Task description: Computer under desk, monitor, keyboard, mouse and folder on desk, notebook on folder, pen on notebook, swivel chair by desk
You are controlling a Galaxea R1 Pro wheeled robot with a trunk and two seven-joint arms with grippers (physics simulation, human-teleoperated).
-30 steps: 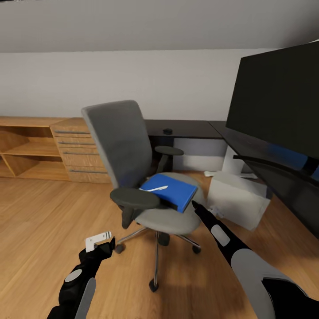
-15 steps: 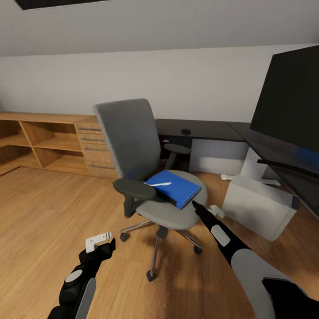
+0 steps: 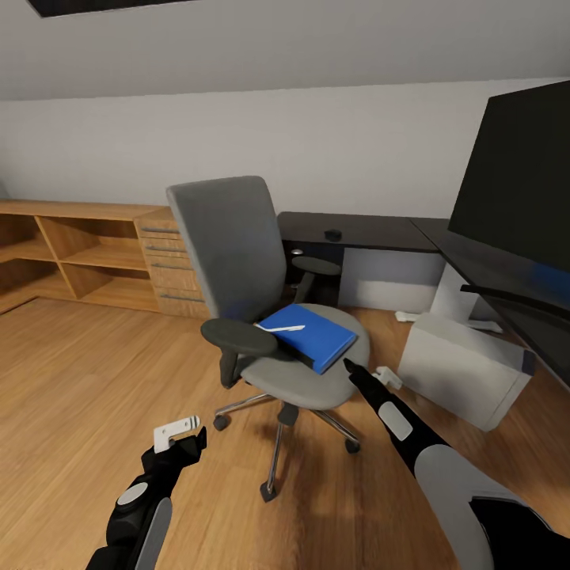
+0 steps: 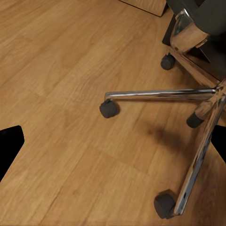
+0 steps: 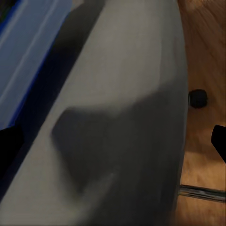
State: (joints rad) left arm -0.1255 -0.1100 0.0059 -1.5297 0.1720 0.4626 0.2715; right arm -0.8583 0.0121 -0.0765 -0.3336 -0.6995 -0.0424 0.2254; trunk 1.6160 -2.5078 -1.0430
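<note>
Facing the swivel chair (image 3: 261,317), we see it standing out on the wooden floor (image 3: 79,380), well apart from the long black desk (image 3: 356,231) that runs along the far wall and turns down our right side. The blue folder (image 3: 313,336) lies flat on the seat, reaching toward its front right edge, and a pale pen (image 3: 281,328) rests on the folder's rear left part. We cannot make out a separate notebook on it.

Our right gripper (image 3: 350,366) sits at the seat's front right edge, just beside the folder's near corner. The right wrist view looks over grey seat padding (image 5: 117,117) with the folder's blue edge (image 5: 28,61) to one side; only 2 dark finger edges show at the frame borders, wide apart, with nothing between them — the fingers are spread.

Our left gripper (image 3: 177,431) hangs low over the floor near the chair's chrome star base (image 4: 197,94); whether its fingers are apart or together we cannot tell.

The monitor (image 3: 518,178) stands on the desk's right-hand run. The white-grey computer (image 3: 463,368) rests on the floor by that run's edge — not clearly beneath it. A small dark mouse (image 3: 332,235) sits on the desk's far run. Light wooden cabinets (image 3: 87,253) line the wall left of the chair.
</note>
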